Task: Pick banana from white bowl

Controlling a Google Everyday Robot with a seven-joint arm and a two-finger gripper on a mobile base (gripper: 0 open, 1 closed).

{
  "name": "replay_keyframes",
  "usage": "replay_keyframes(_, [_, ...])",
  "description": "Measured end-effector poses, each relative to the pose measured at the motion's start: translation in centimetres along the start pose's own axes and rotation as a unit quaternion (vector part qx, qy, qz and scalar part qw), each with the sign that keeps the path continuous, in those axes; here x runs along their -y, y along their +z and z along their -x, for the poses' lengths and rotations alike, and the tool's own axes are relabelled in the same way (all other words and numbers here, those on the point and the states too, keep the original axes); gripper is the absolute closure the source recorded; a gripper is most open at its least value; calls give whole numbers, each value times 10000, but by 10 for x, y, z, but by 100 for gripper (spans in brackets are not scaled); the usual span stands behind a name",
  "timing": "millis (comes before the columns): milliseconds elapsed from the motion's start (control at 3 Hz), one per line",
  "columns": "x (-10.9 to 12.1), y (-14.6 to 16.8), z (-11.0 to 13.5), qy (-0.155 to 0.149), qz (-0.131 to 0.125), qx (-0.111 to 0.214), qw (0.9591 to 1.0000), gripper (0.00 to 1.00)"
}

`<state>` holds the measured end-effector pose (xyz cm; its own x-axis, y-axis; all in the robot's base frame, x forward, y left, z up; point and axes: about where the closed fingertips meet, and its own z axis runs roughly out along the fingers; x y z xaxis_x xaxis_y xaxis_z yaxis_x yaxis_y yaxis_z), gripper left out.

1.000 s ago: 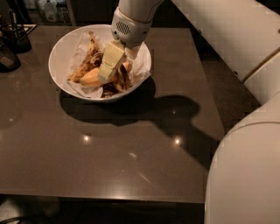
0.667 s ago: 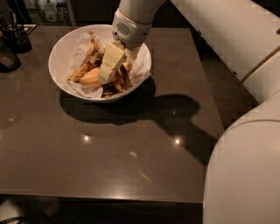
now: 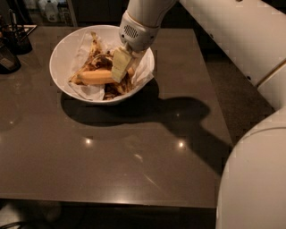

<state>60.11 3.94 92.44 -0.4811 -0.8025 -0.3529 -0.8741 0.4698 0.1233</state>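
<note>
The smooth yellow-orange banana [image 3: 94, 77] lies left-to-right in the white bowl [image 3: 60, 53], its right end beneath the lowered gripper [image 3: 119, 74], whose grip I cannot tell.

The gripper [image 3: 119, 71] stands inside the white bowl [image 3: 60, 53], low over the banana [image 3: 94, 77], covering that fruit's right end and the bowl's far right rim. The brown scraps [image 3: 114, 89] heaped around the banana lie too dark and tangled to identify, and the bowl's floor is buried beneath them. The arm [image 3: 232, 36] runs out past the top and right edges, the dark containers [image 3: 18, 40] at the table's [image 3: 116, 161] left end are cut by the left edge, and the bottles [image 3: 50, 9] beyond the table are blurred and cropped at the top.
</note>
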Motion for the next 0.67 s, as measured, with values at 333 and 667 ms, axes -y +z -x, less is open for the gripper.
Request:
replay_keyframes(333, [4, 0, -5, 208, -139, 129, 9996, 80])
replay_keyframes(667, [4, -3, -3, 210, -142, 131, 9996, 99])
